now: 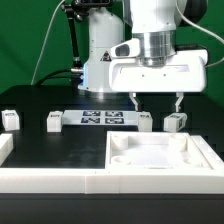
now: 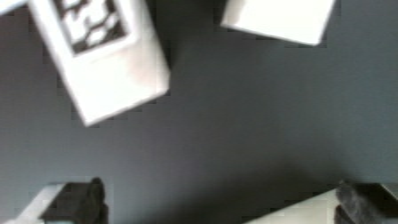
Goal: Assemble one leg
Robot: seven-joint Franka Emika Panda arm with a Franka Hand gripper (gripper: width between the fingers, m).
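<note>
Hovering at middle height in the right half of the exterior view: gripper [image 1: 156, 106], with jaws spread wide and clamped on nothing. Hangs just above a pair of small white pegs in the row across the middle of the black table [image 1: 60, 145]: leg [image 1: 146, 121], just right of the marker board [image 1: 103, 119], and second leg [image 1: 175, 121], just beside it toward the exterior view's right. Also in that row, well apart at the exterior view's left: two further legs [image 1: 10, 120]. Lower right of the exterior view: white square plate [image 1: 118, 160], untouched. In the wrist view: dark fingertips [image 2: 71, 200], dark table and a white object's edge between them; ahead of them a tagged peg [image 2: 103, 55] lying askew to the finger line, and the corner of another white peg [image 2: 281, 20]. Neither sits between the fingers; matching them to the pair in the exterior view not possible. Step in hand, by judgement: approach for picking up one leg, task barely begun. To do it well: settle on a single peg; shift sideways until centred over it alone, keeping the neighbour outside the closing path. Turn the wrist to set the fingers square to its long faces. Descend straight and stop short of the table. Close gently on the flat sides at mid-length, then lift without dragging. Likely faults: catching both pegs at once, or nudging the tilted one off line with one fingertip.
</note>
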